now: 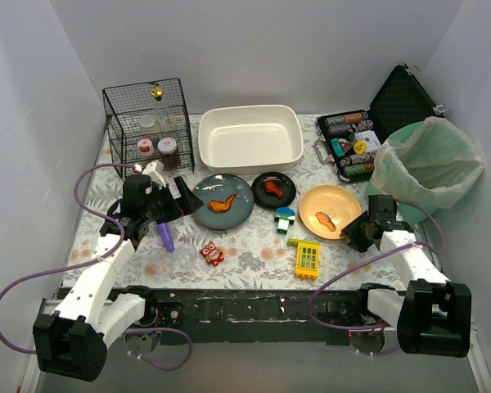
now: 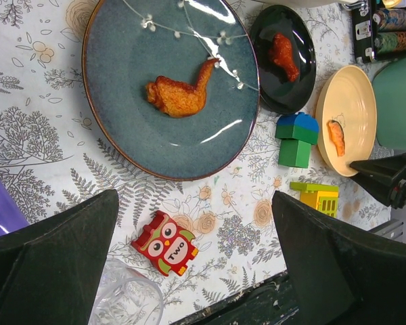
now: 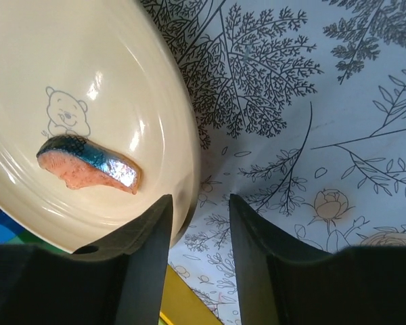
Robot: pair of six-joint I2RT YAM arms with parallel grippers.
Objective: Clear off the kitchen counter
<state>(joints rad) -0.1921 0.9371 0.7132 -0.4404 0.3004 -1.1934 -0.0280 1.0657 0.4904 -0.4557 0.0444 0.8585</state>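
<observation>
As viewed from top cam, shows kitchen counter [image 1: 258, 260] spanning frame betw. arm bases and back wall, fern-print cloth under every item. Carries 3 plates in a row, L to R: blue plate [image 2: 128, 128] w/ chicken wing [image 2: 179, 91], black plate [image 2: 298, 91] w/ fried piece [image 2: 283, 54], cream plate [image 3: 88, 54] w/ salmon slice [image 3: 88, 166] below a bear print. Holds white basin [image 1: 250, 139] behind plates, wire rack [image 1: 147, 123] at back L, chip case [image 1: 352, 143] and green-bagged bin [image 1: 425, 164] at back R. Nearer front edge: owl block [image 2: 166, 244], green-blue block [image 2: 296, 139], yellow block [image 1: 308, 259], clear cup [image 2: 125, 301].

L gripper [image 2: 195, 196]: jaws wide apart, nothing betw. them, poised above cloth just off blue plate's near rim, w/ owl block below. R gripper [image 3: 199, 200]: jaws approx. half apart, astride cream plate's rim at its R side; one finger [image 3: 145, 257] over plate edge, other over cloth; cloth visible in gap, rim not pinched.
</observation>
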